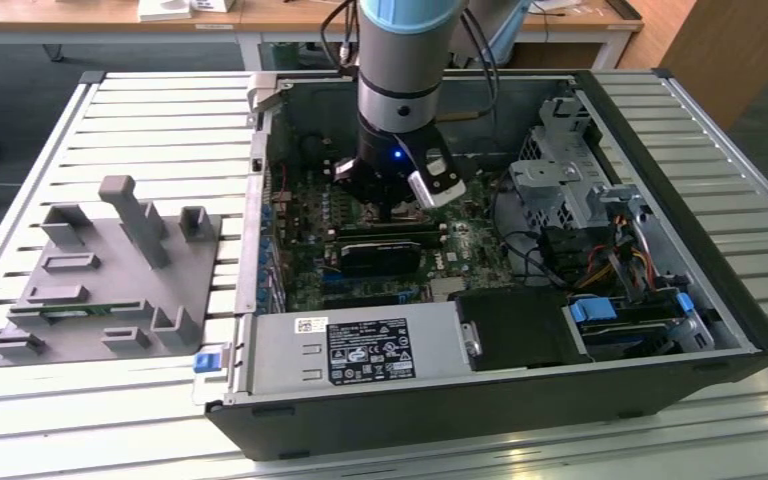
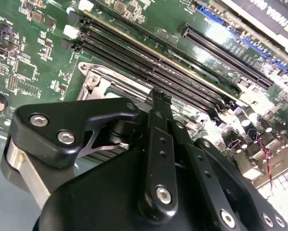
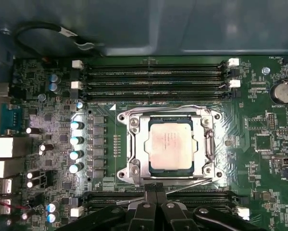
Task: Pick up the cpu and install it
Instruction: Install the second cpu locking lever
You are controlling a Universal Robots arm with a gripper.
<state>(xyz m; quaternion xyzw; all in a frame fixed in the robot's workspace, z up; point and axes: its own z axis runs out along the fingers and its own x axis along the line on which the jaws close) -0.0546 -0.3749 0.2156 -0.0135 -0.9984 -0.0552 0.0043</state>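
The cpu (image 3: pixel 170 144) is shown already seated inside the motherboard socket (image 3: pixel 134 144), within its metal frame; whether the frame is latched cannot be told. The pincer (image 3: pixel 156 192) is closed on nothing, held just beside the socket's edge, apart from the cpu, near the memory slots (image 3: pixel 153 77).

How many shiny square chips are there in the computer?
1. The cpu lies inside the metal socket frame on the green motherboard, near the tool, which covers part of the board and might hide more.
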